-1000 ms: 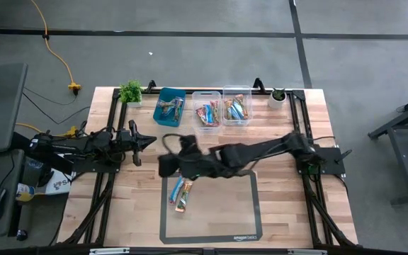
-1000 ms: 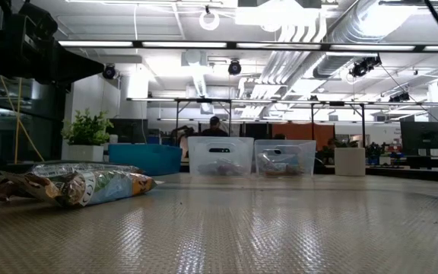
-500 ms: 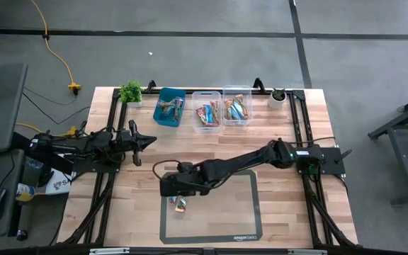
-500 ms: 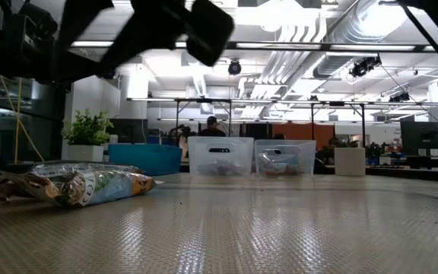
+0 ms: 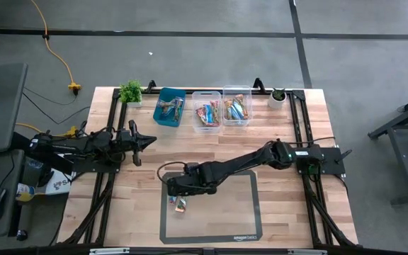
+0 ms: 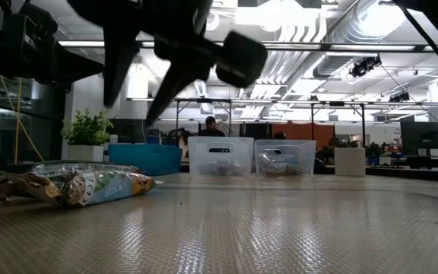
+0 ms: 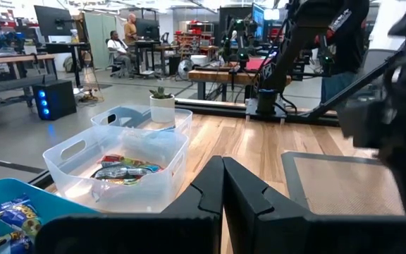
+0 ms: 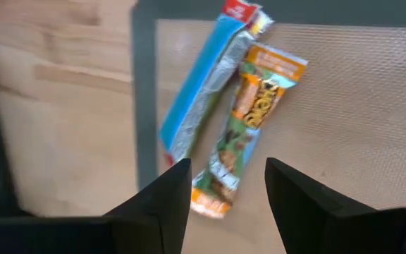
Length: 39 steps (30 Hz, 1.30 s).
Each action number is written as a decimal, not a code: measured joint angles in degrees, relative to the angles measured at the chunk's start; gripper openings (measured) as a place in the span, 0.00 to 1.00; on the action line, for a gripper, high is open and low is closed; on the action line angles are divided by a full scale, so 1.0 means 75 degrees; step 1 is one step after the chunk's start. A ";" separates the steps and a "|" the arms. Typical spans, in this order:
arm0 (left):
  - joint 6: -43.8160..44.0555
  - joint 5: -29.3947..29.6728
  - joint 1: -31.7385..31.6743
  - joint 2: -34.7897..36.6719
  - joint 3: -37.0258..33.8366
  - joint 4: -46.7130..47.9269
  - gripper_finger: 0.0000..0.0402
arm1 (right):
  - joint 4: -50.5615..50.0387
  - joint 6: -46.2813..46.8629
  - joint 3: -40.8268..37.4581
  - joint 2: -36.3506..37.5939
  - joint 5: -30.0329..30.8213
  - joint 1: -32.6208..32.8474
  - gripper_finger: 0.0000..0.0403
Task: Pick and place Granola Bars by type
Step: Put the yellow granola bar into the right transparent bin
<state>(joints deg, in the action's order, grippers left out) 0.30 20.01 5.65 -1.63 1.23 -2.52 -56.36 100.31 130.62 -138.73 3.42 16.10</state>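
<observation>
Only right wrist view shows open jaws [image 8: 220, 190] above two Granola Bars [image 8: 242, 127].

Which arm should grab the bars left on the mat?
Right. Its open gripper hangs right over the orange bar and blue bar on the mat. The left gripper sits shut, off the mat near the table's left edge.

A grey concrete floor [image 5: 204, 57] crossed by dark lines surrounds the wooden tabletop [image 5: 275, 134]. Beyond it, strip lights [image 6: 295, 46], silver ducts [image 6: 333, 27] and distant workbenches [image 7: 20, 63].
</observation>
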 joint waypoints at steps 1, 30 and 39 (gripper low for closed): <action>0.0002 0.0000 0.0000 0.0000 -0.0001 -0.0003 0.00 | 0.0081 0.0053 -0.0111 -0.0030 0.0011 0.0000 0.41; 0.0000 0.0000 0.0000 0.0000 -0.0002 0.0000 0.00 | 0.2292 0.0210 -0.1915 -0.0063 0.0073 -0.0179 0.41; 0.0001 0.0000 0.0000 0.0000 0.0000 0.0000 0.00 | 0.2448 0.0020 -0.1901 -0.0226 -0.0131 -0.0259 0.41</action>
<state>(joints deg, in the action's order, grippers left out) 0.30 20.01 5.65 -1.63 1.23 -2.52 -38.00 100.47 116.37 -140.42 2.44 14.15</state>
